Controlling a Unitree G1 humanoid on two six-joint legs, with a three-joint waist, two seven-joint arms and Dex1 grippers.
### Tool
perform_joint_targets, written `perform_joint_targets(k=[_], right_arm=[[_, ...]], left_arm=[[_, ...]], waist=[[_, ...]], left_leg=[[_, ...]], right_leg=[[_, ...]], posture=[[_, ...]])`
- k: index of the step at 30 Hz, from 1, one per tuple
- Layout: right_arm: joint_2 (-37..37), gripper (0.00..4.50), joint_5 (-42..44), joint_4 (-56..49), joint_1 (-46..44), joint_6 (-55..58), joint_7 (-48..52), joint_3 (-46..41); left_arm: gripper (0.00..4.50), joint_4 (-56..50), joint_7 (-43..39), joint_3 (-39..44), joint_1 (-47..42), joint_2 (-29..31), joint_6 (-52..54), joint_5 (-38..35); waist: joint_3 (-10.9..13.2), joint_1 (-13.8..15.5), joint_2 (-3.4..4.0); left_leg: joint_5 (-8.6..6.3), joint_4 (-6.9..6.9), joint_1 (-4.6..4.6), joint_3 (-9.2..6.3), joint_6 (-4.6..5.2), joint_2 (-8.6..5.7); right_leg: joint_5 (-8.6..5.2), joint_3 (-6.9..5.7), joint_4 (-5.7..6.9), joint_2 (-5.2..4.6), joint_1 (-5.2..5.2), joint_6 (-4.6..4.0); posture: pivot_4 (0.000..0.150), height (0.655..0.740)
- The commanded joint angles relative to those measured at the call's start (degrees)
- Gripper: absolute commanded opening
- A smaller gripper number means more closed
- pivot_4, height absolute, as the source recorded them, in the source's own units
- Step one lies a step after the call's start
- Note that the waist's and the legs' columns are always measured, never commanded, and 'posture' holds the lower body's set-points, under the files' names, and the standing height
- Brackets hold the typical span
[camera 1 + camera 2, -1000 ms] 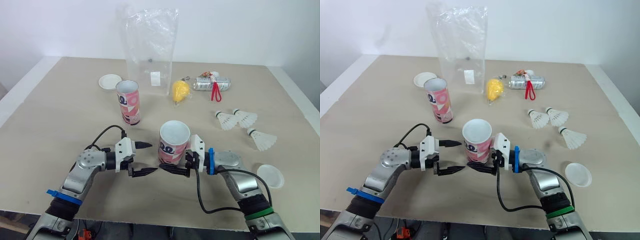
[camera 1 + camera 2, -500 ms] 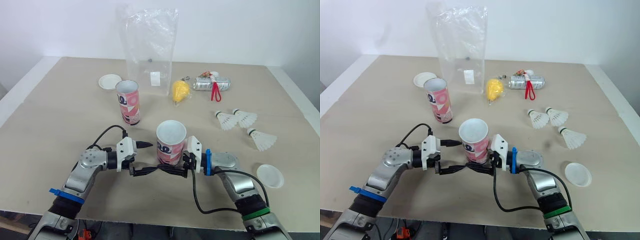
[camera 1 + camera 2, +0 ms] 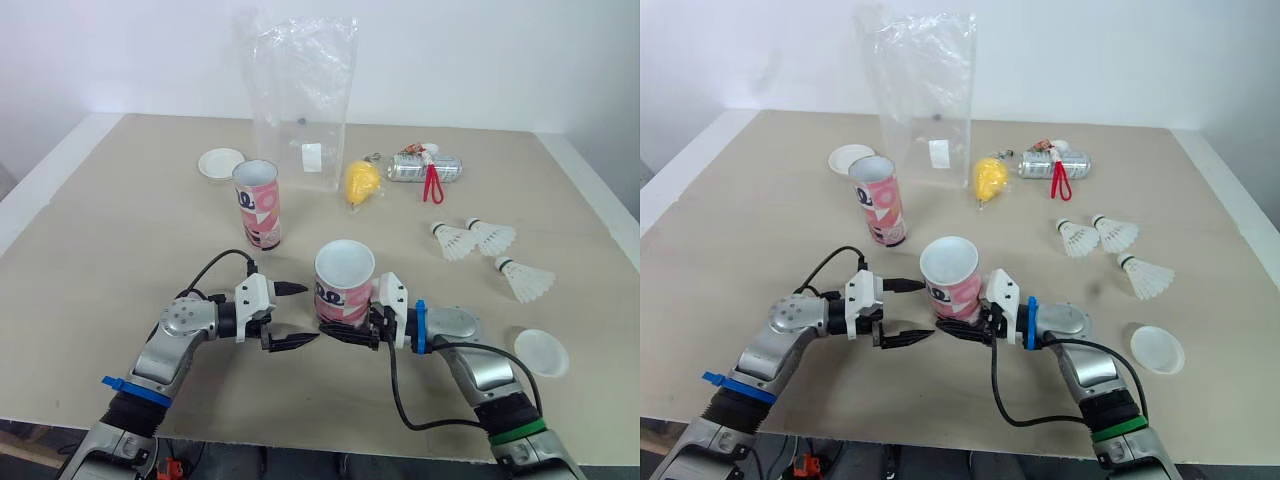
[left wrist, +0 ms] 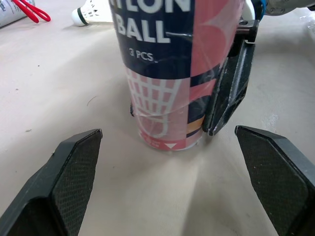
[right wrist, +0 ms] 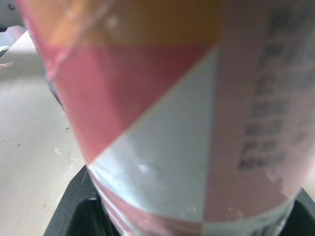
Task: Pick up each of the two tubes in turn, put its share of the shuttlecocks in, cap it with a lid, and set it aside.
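Note:
An open pink and navy tube [image 3: 344, 288] stands upright near the table's front edge, and my right gripper [image 3: 345, 325] is shut on its lower part. The right wrist view shows the tube's wall [image 5: 162, 98] close up. My left gripper [image 3: 298, 316] is open just left of the tube, with nothing between its fingers [image 4: 74, 182]. Seen from the left wrist, the tube's base [image 4: 170, 88] rests on the table, with a right finger beside it. A second open tube [image 3: 257, 204] stands further back left. Three shuttlecocks [image 3: 452, 240] [image 3: 493, 236] [image 3: 526, 280] lie to the right.
One white lid [image 3: 220, 163] lies at the back left, another [image 3: 541, 352] at the front right. A tall clear plastic bag [image 3: 300, 100] stands at the back, with a yellow object [image 3: 361, 182] and a silver can with a red loop [image 3: 425, 167] beside it.
My left gripper has crept right towards the held tube. Half a second ago its lower finger met the right gripper's finger; now they are slightly apart. The tube has barely shifted.

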Motion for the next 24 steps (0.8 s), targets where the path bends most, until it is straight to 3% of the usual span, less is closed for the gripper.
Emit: perform_joint_targets(k=[1, 8, 15, 24], right_arm=[[-0.9, 2.59, 4.0, -6.9, 2.2, 1.3, -3.5, -6.0], [-0.2, 2.59, 15.5, -19.0, 9.1, 9.4, -19.1, -25.2], [1.8, 2.59, 13.6, -15.7, 19.5, 4.1, -40.0, -51.9], [-2.8, 2.59, 13.8, -1.3, 18.4, 5.3, -43.9, -56.9]], left_arm=[[4.5, -1.0, -0.5, -0.8, -1.3, -0.5, -1.3, 0.0], [4.5, -3.8, -1.7, -1.6, -2.3, -0.6, 1.0, -1.9], [4.5, -7.6, -3.0, -4.5, -2.5, -2.3, 3.8, -3.2], [4.5, -7.7, -1.7, -5.6, -2.0, -3.8, 3.8, -2.7]], waist=[[0.0, 0.1, 0.0], [0.0, 0.1, 0.0], [0.0, 0.6, 0.04], [-0.1, -1.3, 0.34]], left_leg=[[0.0, 0.0, -0.01, 0.0, 0.0, -0.01], [0.0, 0.01, -0.01, -0.03, 0.0, -0.01], [-0.01, -0.01, -0.05, -0.05, 0.01, -0.12], [0.11, 0.0, 0.25, 0.23, 0.19, -0.05]], right_leg=[[0.0, 0.0, 0.0, 0.0, 0.0, 0.0], [0.0, 0.0, 0.02, -0.01, 0.01, 0.01], [-0.06, -0.01, -0.02, -0.12, 0.07, 0.0], [0.02, 0.22, 0.09, -0.07, 0.09, -0.27]], posture=[[0.15, 0.74], [0.15, 0.74], [0.15, 0.74], [0.15, 0.74]])
